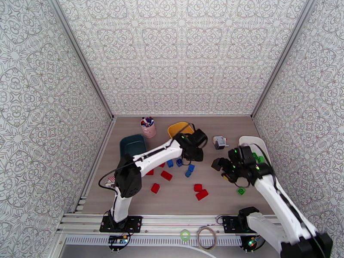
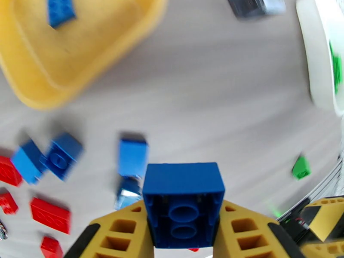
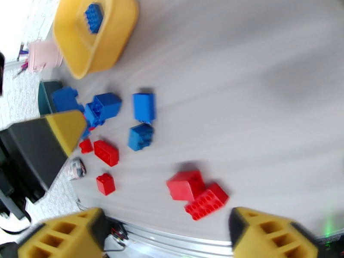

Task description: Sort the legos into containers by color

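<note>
Closest to the lens, the blue brick (image 2: 183,185) sat clamped in the left gripper (image 2: 182,218), underside up, and the yellow tray (image 2: 129,52) lay ahead and to the left. From above, the left gripper (image 1: 194,152) hung just short of that tray, the nearer arm. The right gripper (image 3: 165,222) gaped empty above the red bricks (image 3: 195,192).

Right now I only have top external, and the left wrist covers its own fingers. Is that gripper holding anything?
Observer: Yes. The left gripper is shut on a blue brick, hollow underside toward the wrist camera.
Operator: The arm blocks the yellow tray. Anything in it?
Observer: A second blue brick lies inside the yellow tray.
Operator: Right gripper?
Observer: The right gripper is open, with nothing between its fingers.
</note>
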